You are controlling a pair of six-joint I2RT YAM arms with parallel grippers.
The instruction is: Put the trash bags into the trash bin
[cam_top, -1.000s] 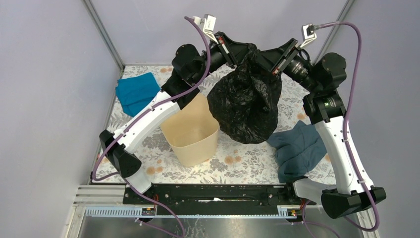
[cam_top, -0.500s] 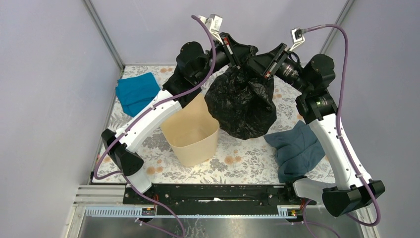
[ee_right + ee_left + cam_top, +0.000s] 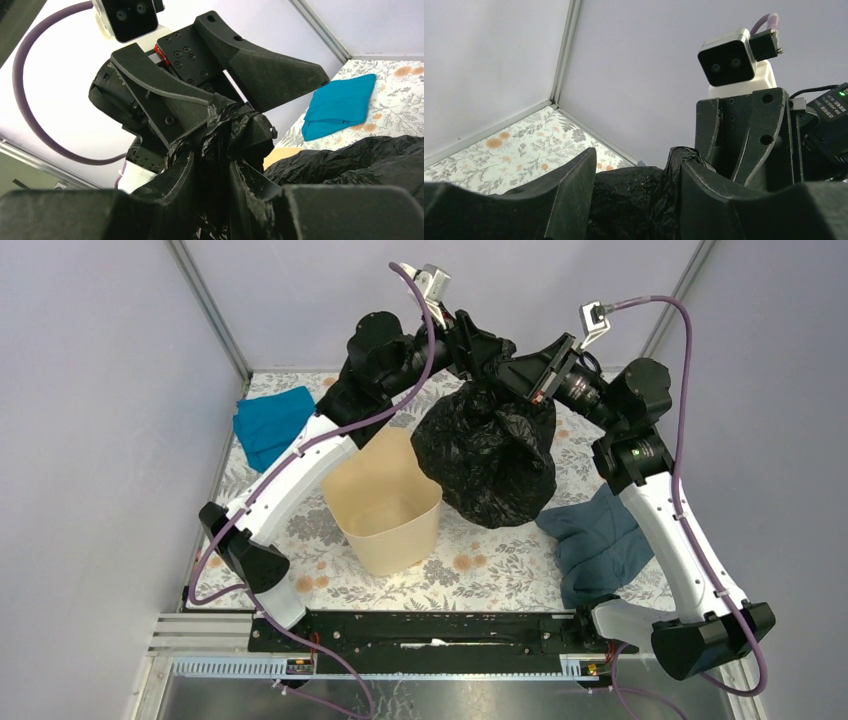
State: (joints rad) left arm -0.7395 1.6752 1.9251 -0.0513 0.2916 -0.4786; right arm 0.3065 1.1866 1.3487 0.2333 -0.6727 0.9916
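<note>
Black glossy bag (image 3: 492, 455), crinkled, neck bunched, bulges beside bin (image 3: 390, 530); right gripper (image 3: 212, 180) pinches neck, left gripper (image 3: 636, 167) spread loosely around it.

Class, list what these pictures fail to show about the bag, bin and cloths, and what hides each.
- Top view: whether the black bag touches the table or hangs; its own bulk hides its underside.
- Top view: the bin, far-left corner, under the left arm.
- Top view: the dark cloth, right edge, under the right arm.
- Left wrist view: most of the bag, cut off at the bottom edge.
</note>
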